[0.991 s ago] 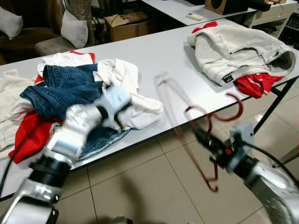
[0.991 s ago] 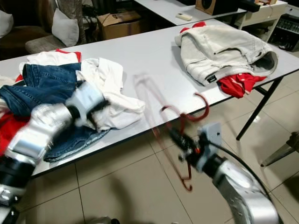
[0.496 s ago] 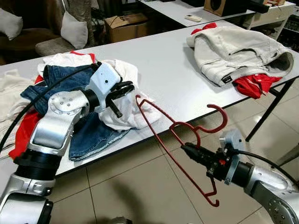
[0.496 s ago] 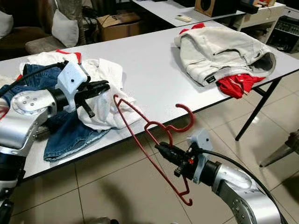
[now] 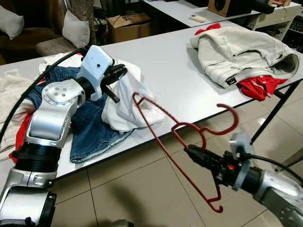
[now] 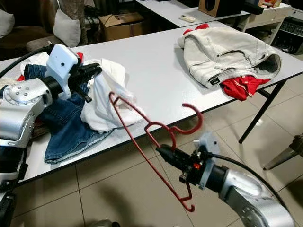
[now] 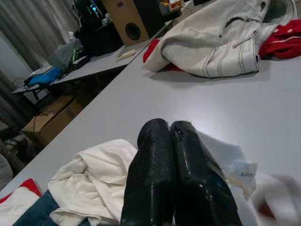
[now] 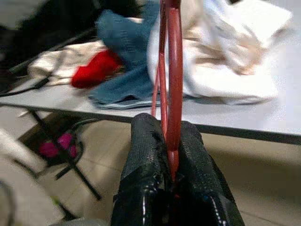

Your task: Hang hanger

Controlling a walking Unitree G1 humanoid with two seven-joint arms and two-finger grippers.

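Jaws of the left gripper (image 5: 115, 81) are pinched together on a clear plastic bag, which we see lifted off the heap and hanging from them above the grey table (image 5: 175, 71). We note that the left wrist view shows the two black fingers (image 7: 153, 179) pressed side by side with clear plastic beneath them. Under and beside the raised bag lie blue jeans (image 5: 87, 127), with red fabric (image 5: 21, 135) at the table's near-left edge.

Right of the heap we find the red hanger (image 5: 177, 137), held in the air off the table's front edge, over the tiled floor (image 5: 142, 194). Its hook points up and to the right; one shoulder end reaches toward the plastic bag, and whether they touch we cannot tell.

Jaws of the right gripper (image 5: 191, 152) are clamped on the hanger's wire.

Far right on the table lie cream jeans (image 5: 241, 49) over a red item (image 5: 258, 86).
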